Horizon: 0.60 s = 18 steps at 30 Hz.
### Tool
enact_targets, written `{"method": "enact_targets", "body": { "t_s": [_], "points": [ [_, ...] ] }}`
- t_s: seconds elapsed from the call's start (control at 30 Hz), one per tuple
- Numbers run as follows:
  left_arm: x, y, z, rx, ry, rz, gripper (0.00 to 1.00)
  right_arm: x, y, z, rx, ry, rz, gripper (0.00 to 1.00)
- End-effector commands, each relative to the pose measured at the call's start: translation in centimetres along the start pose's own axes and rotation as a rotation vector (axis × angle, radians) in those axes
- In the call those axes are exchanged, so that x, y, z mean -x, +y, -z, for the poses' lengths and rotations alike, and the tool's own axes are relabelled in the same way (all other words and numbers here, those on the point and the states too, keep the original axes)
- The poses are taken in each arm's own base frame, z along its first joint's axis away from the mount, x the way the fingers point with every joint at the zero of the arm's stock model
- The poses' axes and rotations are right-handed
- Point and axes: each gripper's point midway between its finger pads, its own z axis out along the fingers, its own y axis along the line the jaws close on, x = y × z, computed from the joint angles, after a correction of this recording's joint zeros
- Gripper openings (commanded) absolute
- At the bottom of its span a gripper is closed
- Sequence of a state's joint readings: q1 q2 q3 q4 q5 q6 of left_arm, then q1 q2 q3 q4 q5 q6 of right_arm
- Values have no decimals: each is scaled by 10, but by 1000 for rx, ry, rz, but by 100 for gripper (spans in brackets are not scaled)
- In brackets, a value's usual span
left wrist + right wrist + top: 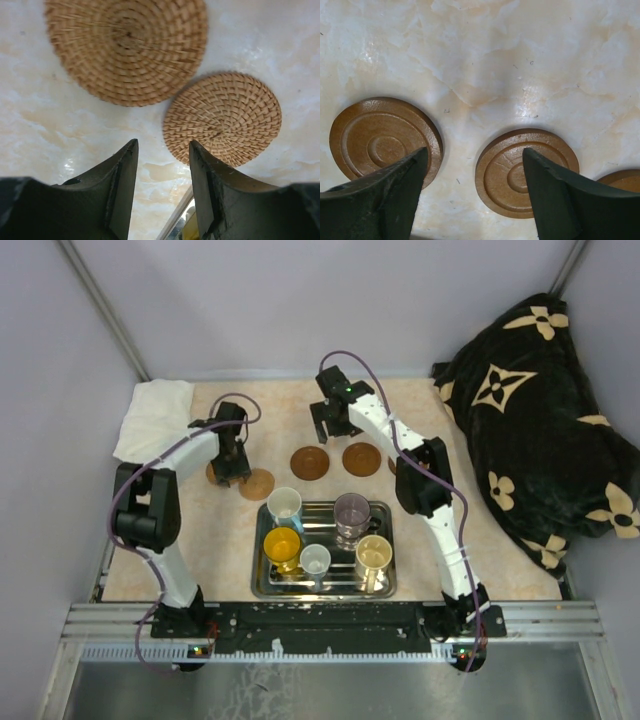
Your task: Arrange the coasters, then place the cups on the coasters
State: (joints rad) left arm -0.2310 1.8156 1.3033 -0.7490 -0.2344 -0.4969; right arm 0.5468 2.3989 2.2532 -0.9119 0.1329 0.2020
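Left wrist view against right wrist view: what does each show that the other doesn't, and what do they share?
Only the left wrist view: two woven coasters, side by side beyond the left tool. Only the right wrist view: two smooth ringed coasters under the right tool, plus the edge of a third coaster at the right border. Both: the pale marbled table, and a tool standing open with nothing between its jaws.

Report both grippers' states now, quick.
Left gripper: open, jaws partly apart, holding nothing.
Right gripper: open wide, holding nothing.
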Motion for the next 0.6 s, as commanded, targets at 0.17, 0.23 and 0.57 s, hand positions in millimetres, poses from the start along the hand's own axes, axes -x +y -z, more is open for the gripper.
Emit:
{"method": "enact_targets", "body": {
  "t_s": [0.17,0.23,0.57],
  "points": [
    [-19,-39,-14,-126,98,-139,52,33,-5,37,7,-110,-14,44],
    [-20,-37,-18,-104,106,-137,52,34,-6,38,1,-114,-16,36],
    [-5,-54,-45,-96,131,-152,54,40,-19,43,-50,-127,-23,1]
  ]
}}
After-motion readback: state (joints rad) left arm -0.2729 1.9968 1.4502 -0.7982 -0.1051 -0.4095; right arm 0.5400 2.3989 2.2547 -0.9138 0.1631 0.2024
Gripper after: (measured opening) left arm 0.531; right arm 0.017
